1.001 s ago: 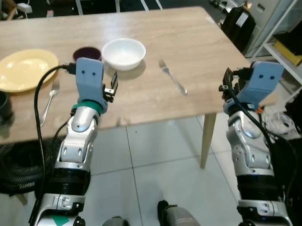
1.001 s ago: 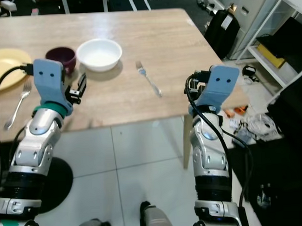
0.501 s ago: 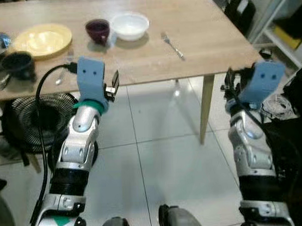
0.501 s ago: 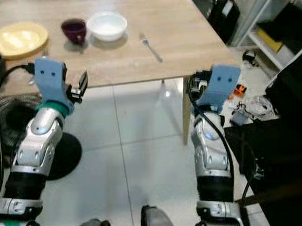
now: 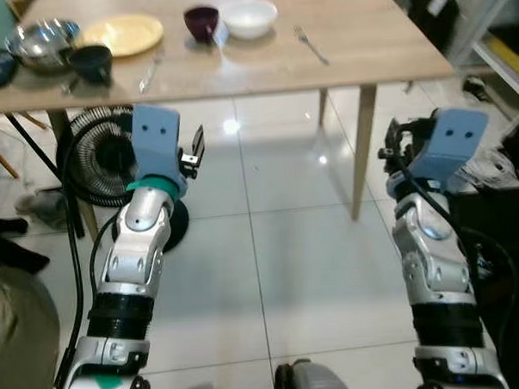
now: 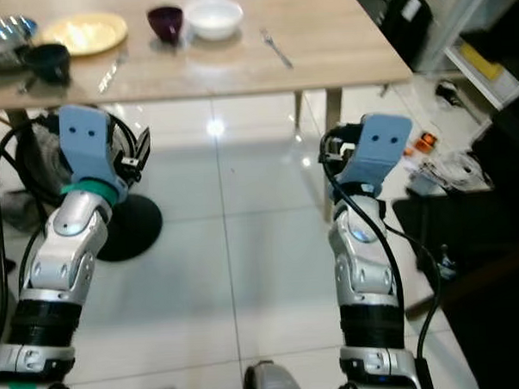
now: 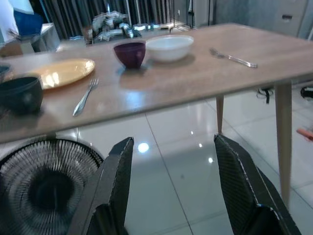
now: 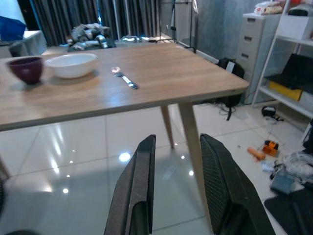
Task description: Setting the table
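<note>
Backed well away from the desk in the last second, dishes once close now far ahead. Left gripper and right gripper held over the floor, jaws apart and empty. On the desk: yellow plate, purple cup, white bowl, two forks. Probably off to fetch more things

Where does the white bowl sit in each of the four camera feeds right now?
Left eye: white bowl at top centre, on the table.
Right eye: top, left of centre.
Left wrist: upper centre, above the fingers.
Right wrist: upper left.
Shared landmark: the purple cup right beside it, on the robot's left.
</note>
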